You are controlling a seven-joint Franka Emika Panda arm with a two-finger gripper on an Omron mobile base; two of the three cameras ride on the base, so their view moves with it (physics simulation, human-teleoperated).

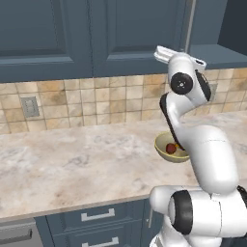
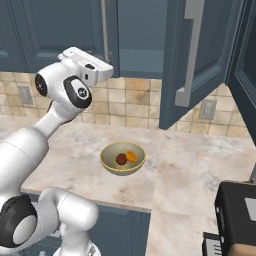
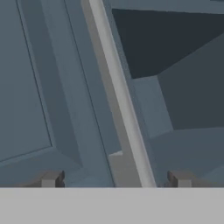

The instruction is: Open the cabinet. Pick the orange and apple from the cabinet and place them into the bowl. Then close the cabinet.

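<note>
1. Apple (image 2: pixel 121 159) and orange (image 2: pixel 132 156) lie in the bowl (image 2: pixel 108 160) on the counter.
2. Cabinet (image 2: pixel 192 60) right door stands open; closing remains.
3. Gripper (image 3: pixel 116 179) jaws apart, seemingly astride the left door's handle (image 3: pixel 120 94), near the open shelf.

The marbled beige counter (image 2: pixel 190 165) carried the golden-yellow bowl (image 2: pixel 122 158), which held the apple (image 2: pixel 121 159) and the orange (image 2: pixel 132 156).

At frame centre, the bowl (image 2: pixel 122 158) holds the apple (image 2: pixel 121 159) and orange (image 2: pixel 131 156); upper right, the cabinet (image 2: pixel 200 60) door hangs open.
</note>
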